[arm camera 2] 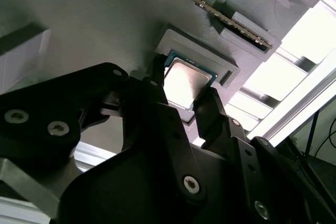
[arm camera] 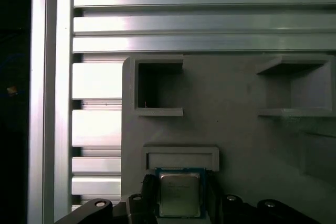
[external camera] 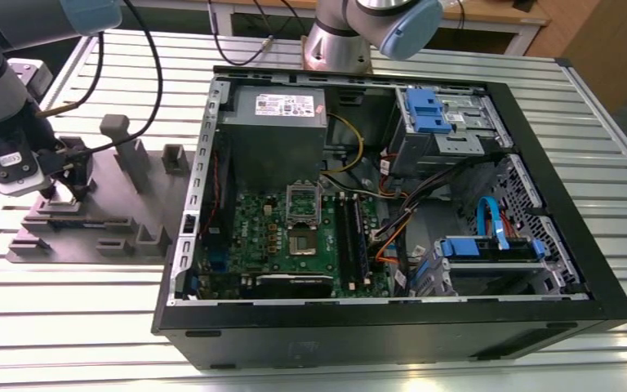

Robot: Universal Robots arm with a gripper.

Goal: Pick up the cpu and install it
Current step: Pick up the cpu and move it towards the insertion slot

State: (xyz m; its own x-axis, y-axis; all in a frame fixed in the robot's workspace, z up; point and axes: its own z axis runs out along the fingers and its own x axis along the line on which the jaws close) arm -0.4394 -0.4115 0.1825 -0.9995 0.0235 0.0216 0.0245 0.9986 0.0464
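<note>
The black two-fingered claw hangs low over a grey moulded plastic fixture tray that lies on the ribbed aluminium table, at the exterior view's left. In both wrist views the small flat square cpu with its silvery-grey metal top sits in a shallow, pale-rimmed recess of that tray. The claw straddles it, one dark finger beside one edge of the chip and the other beside the opposite edge, and the claw is part open around the cpu while the chip is still seated in its recess.

Well apart from it, at the exterior view's right, the open black computer case lies on its side, its green motherboard facing up.
</note>
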